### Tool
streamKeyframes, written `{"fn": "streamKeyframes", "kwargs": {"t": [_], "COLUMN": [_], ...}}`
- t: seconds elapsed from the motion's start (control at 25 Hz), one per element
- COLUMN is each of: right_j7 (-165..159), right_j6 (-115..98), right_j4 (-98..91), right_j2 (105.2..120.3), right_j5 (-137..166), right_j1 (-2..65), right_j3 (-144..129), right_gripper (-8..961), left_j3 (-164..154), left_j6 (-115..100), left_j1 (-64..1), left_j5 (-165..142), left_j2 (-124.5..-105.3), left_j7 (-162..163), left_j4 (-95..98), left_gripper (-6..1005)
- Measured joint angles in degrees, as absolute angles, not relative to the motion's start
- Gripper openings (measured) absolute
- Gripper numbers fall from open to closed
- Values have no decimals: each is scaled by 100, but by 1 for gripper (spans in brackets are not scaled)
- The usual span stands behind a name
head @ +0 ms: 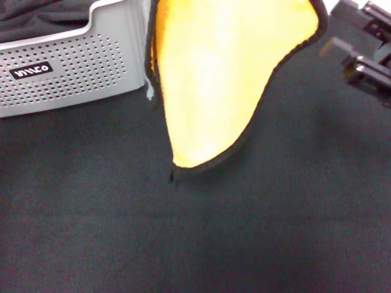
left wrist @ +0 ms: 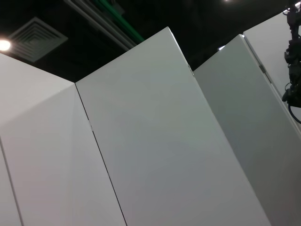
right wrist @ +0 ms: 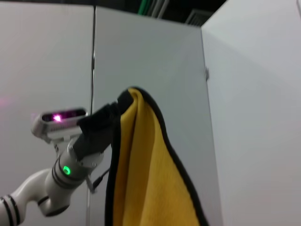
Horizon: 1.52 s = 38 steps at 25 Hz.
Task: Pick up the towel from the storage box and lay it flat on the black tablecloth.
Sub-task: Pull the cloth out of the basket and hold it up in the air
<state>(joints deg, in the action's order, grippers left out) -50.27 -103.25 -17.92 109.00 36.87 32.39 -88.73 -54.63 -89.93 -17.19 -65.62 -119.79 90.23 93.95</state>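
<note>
The towel (head: 220, 73), orange-yellow with thin black edging, hangs from above with its lowest tip just over the black tablecloth (head: 195, 232). A bit of its grey other side shows at the left edge. In the right wrist view my left gripper (right wrist: 118, 104) is shut on the towel's top corner (right wrist: 141, 165) and holds it high; it is out of the head view. My right gripper (head: 349, 61) is at the upper right, beside the towel's right edge, open and empty. The light grey storage box (head: 67, 67) stands at the upper left.
A dark cloth (head: 36, 18) lies inside the storage box. White wall panels (left wrist: 141, 141) fill the left wrist view. The tablecloth spreads across the whole near half of the head view.
</note>
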Motion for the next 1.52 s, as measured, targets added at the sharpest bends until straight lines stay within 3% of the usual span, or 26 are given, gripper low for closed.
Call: {"fn": "streamKeyframes", "kwargs": {"t": [0.36, 0.6, 0.8, 1.52], "right_j7": [-5136, -5121, -5076, -4998], "right_j6": [-10221, -10194, -10066, -9564], "right_j4": [-1835, -1837, -1837, -1817], "right_j2": [10933, 10932, 10943, 11022], "right_j5": [3838, 3841, 3851, 4120], "right_j1": [3325, 3339, 3373, 3801], "right_j3": [-8898, -8900, -8903, -8880], "right_gripper": [645, 460, 414, 417], "left_j3": [-5475, -5476, -5476, -5466], "left_j6": [-9100, -9180, -9237, -9406], "left_j1": [-1660, -1650, -1658, -1629], "left_j5": [-6567, -6546, -6527, -6516], "left_j2": [-11984, -11988, -11989, -11988], "left_j7": [9027, 8988, 8879, 8789], "left_j4": [9349, 9120, 8874, 8520], "left_gripper": [24, 24, 24, 26]}}
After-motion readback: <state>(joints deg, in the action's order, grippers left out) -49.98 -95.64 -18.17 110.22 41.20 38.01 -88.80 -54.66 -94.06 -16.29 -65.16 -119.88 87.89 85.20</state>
